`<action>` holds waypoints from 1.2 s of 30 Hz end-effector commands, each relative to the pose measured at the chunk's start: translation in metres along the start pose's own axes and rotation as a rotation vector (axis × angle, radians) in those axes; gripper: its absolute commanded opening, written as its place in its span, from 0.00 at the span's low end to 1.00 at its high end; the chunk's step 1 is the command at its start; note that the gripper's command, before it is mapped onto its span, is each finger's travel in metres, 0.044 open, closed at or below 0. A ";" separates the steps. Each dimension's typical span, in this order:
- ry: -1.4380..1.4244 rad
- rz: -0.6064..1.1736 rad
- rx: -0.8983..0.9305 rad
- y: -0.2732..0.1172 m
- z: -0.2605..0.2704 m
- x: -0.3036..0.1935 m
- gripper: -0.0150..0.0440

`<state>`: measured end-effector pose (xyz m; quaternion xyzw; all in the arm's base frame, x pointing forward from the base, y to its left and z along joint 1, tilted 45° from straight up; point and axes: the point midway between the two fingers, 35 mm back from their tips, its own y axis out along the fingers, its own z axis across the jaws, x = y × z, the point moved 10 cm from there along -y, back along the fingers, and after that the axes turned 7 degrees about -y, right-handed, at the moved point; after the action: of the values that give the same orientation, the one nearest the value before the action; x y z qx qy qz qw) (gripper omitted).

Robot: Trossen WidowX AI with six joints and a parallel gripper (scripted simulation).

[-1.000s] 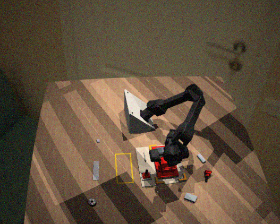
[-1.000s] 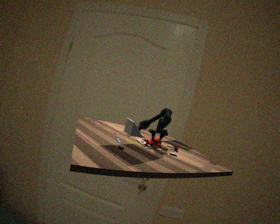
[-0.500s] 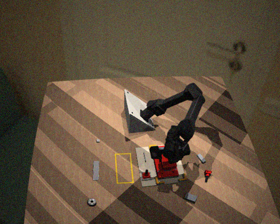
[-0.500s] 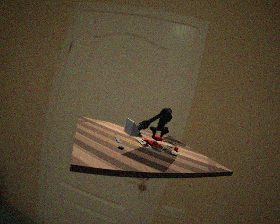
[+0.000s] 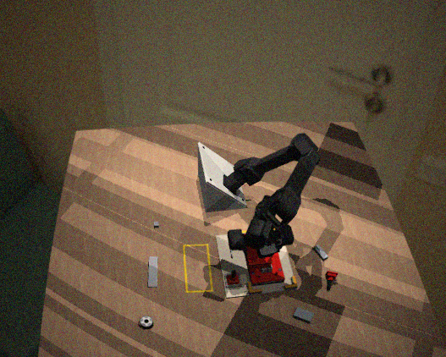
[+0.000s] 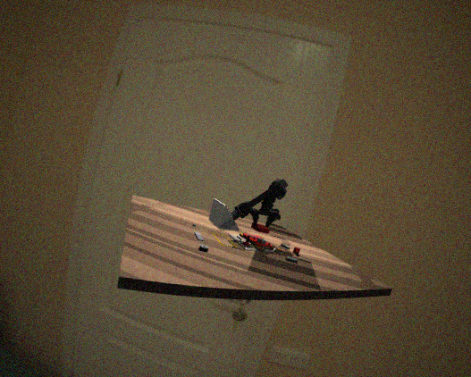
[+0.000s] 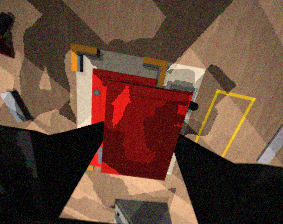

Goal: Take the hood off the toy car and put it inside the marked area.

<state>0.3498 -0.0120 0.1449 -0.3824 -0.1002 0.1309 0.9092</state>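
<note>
Hood [image 6: 260,228] [image 7: 142,132] of the toy car is a flat, glossy red panel, roughly rectangular, clamped between the black fingers [image 5: 238,239] [image 6: 270,220] and lifted clear above the car [image 5: 265,271] [image 6: 258,241] [image 7: 97,107]. The top view mostly hides it behind the arm. Below, the smooth red body sits among orange corner brackets [image 5: 290,284] [image 7: 155,62] on a pale board [image 5: 239,293]. In the top view, a thin yellow rectangle [image 5: 185,268] [image 6: 217,238] [image 7: 236,94] marks the area at nine o'clock from the car, on the striped, wood-grained table [image 5: 112,237] [image 6: 185,268] [image 7: 222,30]. A black-knobbed lever [image 5: 234,275] [image 7: 193,106] rises from the board at eight o'clock, close to the way across. A smooth, pale wedge [image 5: 215,169] [image 6: 222,215] stands at eleven, a rounded metallic ring [image 5: 141,322] lies at eight, well apart, and a red-and-black piece [image 5: 332,276] [image 6: 297,251] [image 7: 2,42] is at three o'clock
</note>
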 end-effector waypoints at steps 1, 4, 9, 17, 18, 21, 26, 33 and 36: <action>-0.002 -0.001 -0.010 -0.002 -0.024 -0.002 0.25; -0.002 -0.001 -0.014 -0.004 -0.042 -0.005 0.25; -0.002 0.000 -0.018 -0.006 -0.073 -0.012 0.25; 0.009 0.010 -0.020 -0.006 -0.122 -0.032 0.25; 0.008 0.010 -0.019 -0.006 -0.128 -0.035 0.25; 0.003 0.009 -0.016 -0.006 -0.145 -0.043 0.25; -0.009 0.005 -0.008 -0.005 -0.170 -0.057 0.25; -0.010 0.004 -0.007 -0.003 -0.174 -0.059 0.25; -0.010 0.004 -0.007 -0.001 -0.174 -0.058 0.25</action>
<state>0.3437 -0.1479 0.0236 -0.3840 -0.1013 0.1324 0.9082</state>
